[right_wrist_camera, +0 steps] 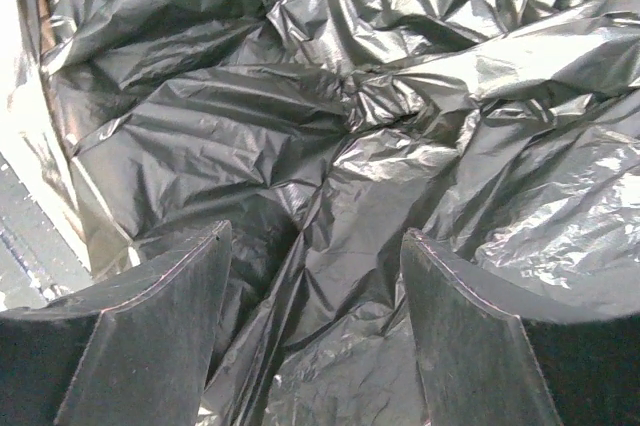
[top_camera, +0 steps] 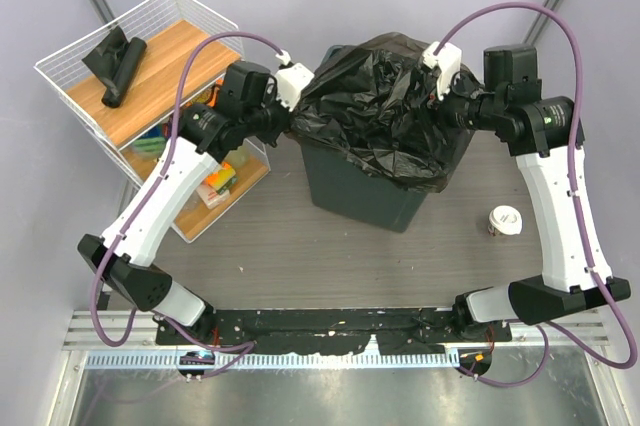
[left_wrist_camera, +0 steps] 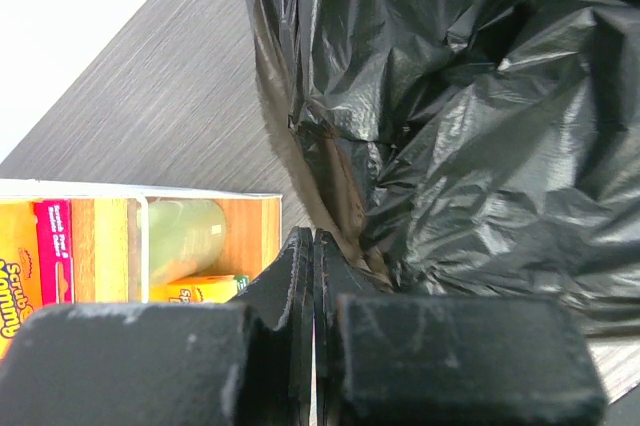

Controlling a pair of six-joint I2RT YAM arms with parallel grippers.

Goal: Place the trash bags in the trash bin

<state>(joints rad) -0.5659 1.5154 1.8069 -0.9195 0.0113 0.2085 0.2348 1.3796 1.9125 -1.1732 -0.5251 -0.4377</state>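
A large crinkled black trash bag (top_camera: 385, 106) is draped over the mouth of the dark grey-green trash bin (top_camera: 360, 191) at the table's middle. My left gripper (top_camera: 292, 118) is at the bin's left rim; in the left wrist view it (left_wrist_camera: 313, 236) is shut, with the bag (left_wrist_camera: 470, 126) just beside its tip and nothing visible between the fingers. My right gripper (top_camera: 440, 106) is at the right rim, open, hovering over the bag (right_wrist_camera: 350, 126) with its fingers (right_wrist_camera: 317, 233) apart and empty. A black roll of trash bags (top_camera: 122, 71) lies on the rack's top shelf.
A white wire shelf rack (top_camera: 60, 76) stands at the left, with colourful snack packets (top_camera: 215, 186) on its lower shelf, close to my left arm. A paper cup (top_camera: 505, 221) lies right of the bin near my right arm.
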